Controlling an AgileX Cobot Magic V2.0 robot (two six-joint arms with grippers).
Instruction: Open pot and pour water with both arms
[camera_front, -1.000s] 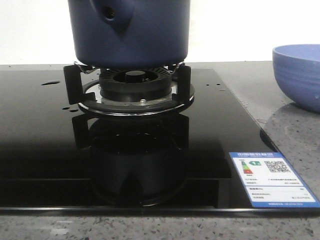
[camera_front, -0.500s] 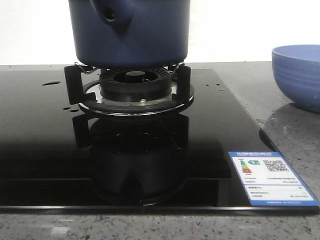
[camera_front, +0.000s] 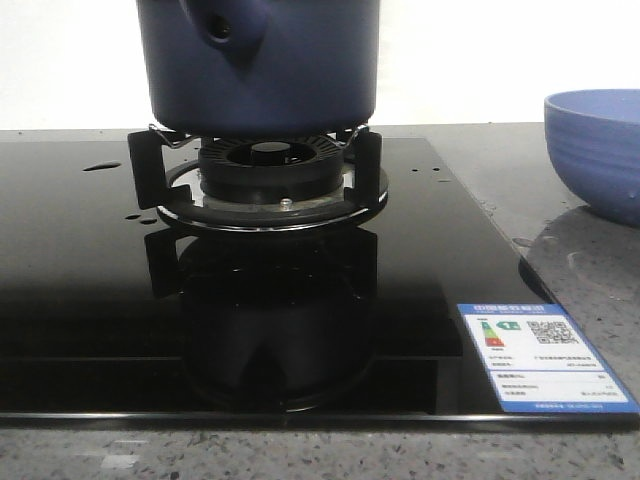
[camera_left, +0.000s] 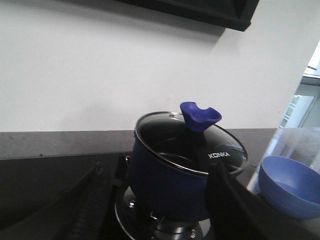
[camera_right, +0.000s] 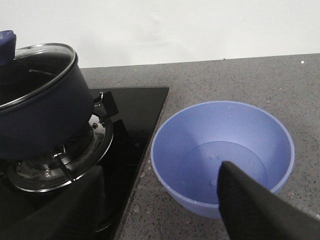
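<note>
The dark navy pot (camera_front: 258, 62) stands on the gas burner (camera_front: 270, 180), its side stub with the round hole (camera_front: 220, 30) facing me. In the left wrist view the pot (camera_left: 170, 175) wears a glass lid (camera_left: 200, 145) with a blue knob (camera_left: 200, 115). My left gripper (camera_left: 156, 172) is open and empty, hanging short of the pot. My right gripper (camera_right: 161, 170) is open and empty, above the counter between the pot (camera_right: 40, 112) and the light blue bowl (camera_right: 222, 155). Water shows as droplets (camera_front: 100, 166) on the cooktop and a thin pool (camera_right: 215, 159) in the bowl.
The black glass cooktop (camera_front: 90, 300) carries an energy label (camera_front: 545, 357) at its front right corner. The light blue ribbed bowl (camera_front: 598, 150) stands on the speckled grey counter (camera_front: 590, 270) to the right. A white wall runs behind. Neither gripper shows in the front view.
</note>
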